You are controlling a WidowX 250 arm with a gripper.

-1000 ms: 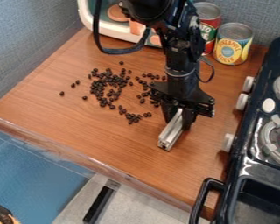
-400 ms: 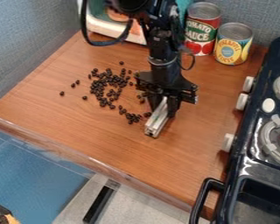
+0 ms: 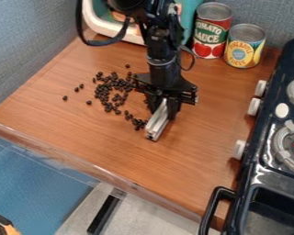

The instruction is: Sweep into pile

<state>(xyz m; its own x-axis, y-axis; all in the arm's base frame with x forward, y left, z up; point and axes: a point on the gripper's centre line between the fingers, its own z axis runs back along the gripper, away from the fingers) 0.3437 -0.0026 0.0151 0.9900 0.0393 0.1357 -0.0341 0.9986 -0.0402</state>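
Beans [image 3: 117, 97] everywhere on the stove-free side of the jaws, dark and loosely scattered across the wooden counter [image 3: 112, 147], with one small cluster right beside the metal bar! And here's the gripper [image 3: 164, 106], pointing down, jaws closed in on that metal bar [image 3: 157, 121], parted only by its width, the bar slanting out below them towards the counter's front edge. Behind the jaws, two cans [image 3: 244, 47]; well off on their other side, the stove [image 3: 255, 158]!

The upper end of the silver bar [image 3: 157, 125] is hidden between the jaws. Past the surface's [image 3: 198, 137] right edge, the stove [image 3: 255, 158] runs out of view — cut off.
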